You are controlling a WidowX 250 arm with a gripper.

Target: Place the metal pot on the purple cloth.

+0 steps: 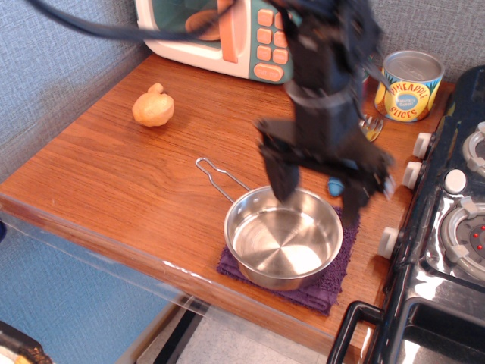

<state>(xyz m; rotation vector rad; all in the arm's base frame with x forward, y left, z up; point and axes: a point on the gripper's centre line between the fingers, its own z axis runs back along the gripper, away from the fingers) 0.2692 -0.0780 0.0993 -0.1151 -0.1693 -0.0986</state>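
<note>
from my remote seat i see a warm brown wood-grain countertop [114, 167] set against a grey-blue textured wall [53, 61], with a clear plastic strip along its front edge and blue flooring below. on it, near the front right, the small shiny round steel pot [283, 239] with a thin wire loop handle sits on the dark purple terry cloth [327, 282], covering most of it so that the cloth shows only at the front and right; the handle reaches back left over the bare wood. above the pot's far rim hangs the black robot gripper [317, 191], blurred, its two fingers spread wide apart and holding nothing, one finger over the back left of the rim and the other off the right side. a pale orange lumpy toy vegetable [153, 106] lies well apart at the back left. a white and teal toy microwave with orange buttons [227, 34] stands at the back. beside it, at the back right, is a labelled tin can [410, 85] with a yellow and blue wrapper; i can read "slices" on it, the line above too small to tell. a black toy stove with grey knobs [447, 227] borders the right edge.
</note>
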